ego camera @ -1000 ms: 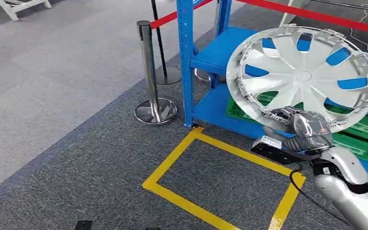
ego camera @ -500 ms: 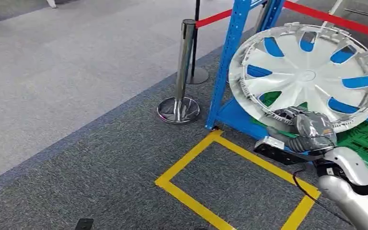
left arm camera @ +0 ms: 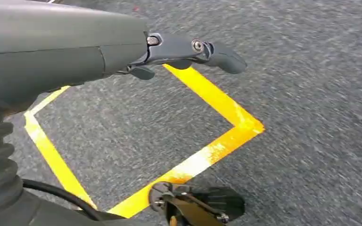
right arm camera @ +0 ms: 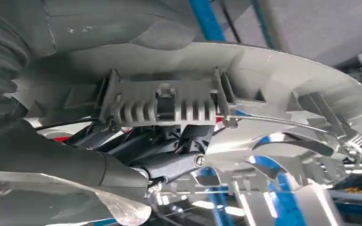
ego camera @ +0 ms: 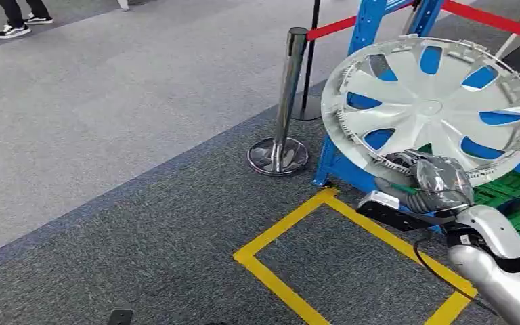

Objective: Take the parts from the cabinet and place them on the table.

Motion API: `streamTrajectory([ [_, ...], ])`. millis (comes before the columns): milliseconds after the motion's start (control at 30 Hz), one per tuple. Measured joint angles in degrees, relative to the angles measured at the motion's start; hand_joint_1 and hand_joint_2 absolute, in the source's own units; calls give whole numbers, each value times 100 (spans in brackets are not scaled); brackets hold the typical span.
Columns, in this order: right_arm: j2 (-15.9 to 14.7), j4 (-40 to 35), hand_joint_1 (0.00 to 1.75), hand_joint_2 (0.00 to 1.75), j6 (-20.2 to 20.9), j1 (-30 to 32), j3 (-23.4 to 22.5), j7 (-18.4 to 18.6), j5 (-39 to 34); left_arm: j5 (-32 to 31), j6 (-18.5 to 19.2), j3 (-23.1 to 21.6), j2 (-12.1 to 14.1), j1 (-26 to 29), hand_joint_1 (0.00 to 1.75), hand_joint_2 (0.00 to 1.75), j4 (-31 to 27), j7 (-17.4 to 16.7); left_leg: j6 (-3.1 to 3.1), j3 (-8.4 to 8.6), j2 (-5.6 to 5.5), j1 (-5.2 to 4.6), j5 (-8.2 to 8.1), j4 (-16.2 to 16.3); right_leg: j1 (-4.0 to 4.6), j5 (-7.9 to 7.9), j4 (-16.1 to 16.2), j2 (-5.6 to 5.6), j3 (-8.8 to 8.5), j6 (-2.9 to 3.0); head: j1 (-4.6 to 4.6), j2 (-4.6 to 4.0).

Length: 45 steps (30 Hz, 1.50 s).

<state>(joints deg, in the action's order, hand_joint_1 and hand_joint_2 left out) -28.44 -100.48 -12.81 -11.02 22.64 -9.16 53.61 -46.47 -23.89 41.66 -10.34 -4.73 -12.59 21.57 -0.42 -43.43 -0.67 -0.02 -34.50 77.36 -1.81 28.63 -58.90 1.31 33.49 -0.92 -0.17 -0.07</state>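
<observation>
We've got the hubcap [ego camera: 430, 108] up in front of us, gripped at its lower rim by our right hand [ego camera: 425, 181], and the right wrist view shows those fingers [right arm camera: 169, 165] clamped around the ribbed clip on the back of the rim [right arm camera: 167, 106]. It hangs tilted, face toward us, clear of the blue rack [ego camera: 352, 95].

And the whole scene has slid across over the last second: the stanchion [ego camera: 286, 101] and the yellow floor tape [ego camera: 291, 217] have drifted rightward in our head view while the hubcap sits in the same spot relative to us. That reads as us turning away from the rack, not the part moving. So the pick looks done and we judge we're in the carry.

Our left hand [left arm camera: 188, 49] hangs over the carpet [left arm camera: 311, 94], fingers loosely extended, holding nothing.

No tabletop ahead yet, so more turning to come.
</observation>
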Motion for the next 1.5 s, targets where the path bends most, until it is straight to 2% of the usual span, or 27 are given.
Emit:
streamTrajectory([
  [33, -7, 0, 175, 175, 7, 0, 0, 0, -7, 0, 2, 0, 0, 6, 0, 175, 0, 0, -1, 71, 3, 7, 164, -142, 1, 10, 0, 47, -18, -5, -4, 0],
  [100, -13, 0, 175, 175, 9, -5, 0, 0, -26, 0, 2, 0, 2, 5, 0, 175, 0, 0, 40, 519, 72, 2, 707, -1077, 3, 48, 0, 139, -84, -23, -2, 0],
  [133, -13, 0, 175, 175, 9, -6, -2, 2, -33, 0, 2, 0, 2, 4, 0, 175, 0, 0, 84, 757, 210, -17, 914, -1584, 7, 72, 3, 180, -124, -43, -2, 0],
  [167, -20, 0, 175, 175, 9, -7, -2, 2, -37, 0, 2, 0, 2, -6, 0, 175, 0, 0, 103, 826, 339, -85, 814, -1664, 40, 87, 6, 214, -123, -68, -2, 0],
  [300, -42, -17, 175, 175, 39, -57, 0, -22, -54, 11, 0, 2, -2, -8, 0, 175, 0, 0, 213, 819, 176, -88, 811, -1843, 46, 81, 51, 387, -147, -196, 0, 0],
  [367, -57, -31, 175, 175, 59, -99, -2, -28, -63, 20, -9, 2, -7, -16, 0, 175, 0, 4, 293, 880, 111, -41, 858, -1914, 17, 299, -202, 91, 9, -203, 17, 0],
  [400, -72, -31, 175, 175, 70, -116, -2, -33, -66, 22, -7, 2, -7, -35, 0, 175, 0, 4, 303, 875, 70, -41, 857, -1914, 19, 472, -587, -26, 202, -203, 37, 0],
  [467, -79, -31, 175, 175, 70, -117, 4, -41, -61, 22, -7, 4, -17, -45, 0, 175, 0, 4, 319, 878, -32, -54, 850, -1909, 22, 807, -1543, -116, 710, -231, 50, 0],
  [500, -79, -31, 175, 175, 70, -116, 11, -48, -61, 22, -4, 4, -17, -41, 0, 175, 0, 4, 322, 881, -81, -57, 848, -1902, 21, 797, -1749, -118, 856, -236, 50, 0],
  [567, -79, -31, 175, 175, 70, -119, 22, -48, -61, 22, -4, 6, -13, -38, 0, 175, 0, 4, 322, 896, -192, -54, 842, -1892, 16, 401, -1352, -120, 737, -234, 52, 0],
  [633, -87, -31, 175, 175, 68, -124, 24, -42, -63, 20, -4, 4, -15, -41, 0, 175, 0, 4, 294, 914, -309, -43, 811, -1862, -5, -147, -327, -209, 277, -224, 52, 0],
  [667, -87, -28, 175, 175, 68, -139, 37, -42, -63, 20, -4, 9, -11, -39, 0, 175, 0, 4, 258, 878, -354, -68, 795, -1832, -11, -54, -127, -403, 145, -221, 48, 0],
  [800, -96, -31, 175, 175, 66, -170, 81, -48, -61, 18, -7, 33, -2, 4, 0, 175, 0, 0, 156, 798, -507, -49, 834, -1799, -5, -59, -48, -295, 101, -143, 37, 0],
  [833, -96, -33, 175, 175, 66, -178, 87, -42, -61, 17, -7, 37, 31, 8, 0, 175, 0, 0, 129, 786, -471, -49, 778, -1770, -41, -70, -15, -235, 70, -102, 50, 0],
  [867, -101, -33, 175, 175, 66, -179, 87, -35, -61, 17, -11, 37, 15, 6, 0, 175, 0, 0, 84, 730, -241, -79, 652, -1603, -37, -57, -8, -183, 46, -52, -2, 0],
  [900, -103, -33, 175, 175, 66, -181, 90, -37, -63, 17, -9, 37, 17, -9, 0, 175, 0, 0, 42, 562, -104, -56, 449, -1234, -30, -49, -9, -136, 43, -25, -31, 0],
  [967, -103, -33, 175, 175, 66, -181, 94, -37, -61, 17, -7, 37, 17, -22, 0, 175, 0, 0, 1, 137, -4, -13, 67, -334, -16, -38, -11, -36, 41, -14, -26, 0],
  [1000, -103, -33, 175, 175, 66, -182, 98, -41, -61, 17, -2, 37, 17, -18, 0, 175, 0, 0, -14, -5, 1, 2, -1, -37, -15, -32, -12, 12, 38, -9, -28, 0],
  [1067, -103, -33, 175, 175, 70, -187, 111, -50, -57, 15, 0, 37, 17, -9, 0, 175, 0, 0, -15, 119, 10, 16, 295, -306, -14, -17, -12, 105, 15, -13, -28, 0],
  [1133, -103, -33, 175, 175, 72, -213, 118, -52, -59, 11, -2, 37, 20, -17, 0, 175, 0, 0, 34, 587, 100, 8, 814, -1272, -11, 9, -11, 189, -34, -45, -28, 0],
  [1167, -103, -33, 175, 175, 77, -239, 118, -55, -59, 9, -2, 37, 24, -20, 0, 175, 0, 0, 78, 758, 295, -26, 893, -1649, -7, 21, -8, 218, -45, -65, -26, 0],
  [1200, -103, -33, 175, 175, 83, -263, 122, -65, -59, 4, -2, 37, 28, -34, 0, 175, 0, 0, 100, 809, 367, -93, 837, -1747, 34, 35, -26, 252, -28, -96, -31, 0],
  [1300, -103, -37, 175, 175, 164, -372, 162, -112, -59, -17, 0, 37, 31, -23, 0, 175, 0, -2, 163, 777, 243, -102, 804, -1795, 35, 19, 31, 388, -54, -174, -33, 0],
  [1333, -103, -52, 175, 175, 192, -394, 175, -118, -59, -24, 0, 37, 33, -22, 0, 175, 0, -2, 217, 818, 201, -69, 843, -1861, 34, 50, 38, 406, -69, -216, -24, 0],
  [1400, -111, -66, 175, 175, 238, -467, 194, -127, -63, -35, 0, 39, 28, -33, 0, 175, 0, -4, 276, 836, 117, -33, 874, -1898, 6, 312, -341, 30, 139, -219, 13, 0],
  [1467, -122, -63, 175, 175, 300, -537, 241, -149, -61, -42, 2, 39, 13, -49, 0, 175, 0, -2, 306, 835, 13, -40, 871, -1896, 20, 724, -1359, -103, 643, -237, 37, 0],
  [1500, -122, -63, 175, 175, 317, -564, 267, -157, -61, -44, 2, 39, 11, -48, 0, 175, 0, -4, 308, 836, -42, -47, 870, -1892, 23, 803, -1706, -117, 846, -240, 31, 0],
])
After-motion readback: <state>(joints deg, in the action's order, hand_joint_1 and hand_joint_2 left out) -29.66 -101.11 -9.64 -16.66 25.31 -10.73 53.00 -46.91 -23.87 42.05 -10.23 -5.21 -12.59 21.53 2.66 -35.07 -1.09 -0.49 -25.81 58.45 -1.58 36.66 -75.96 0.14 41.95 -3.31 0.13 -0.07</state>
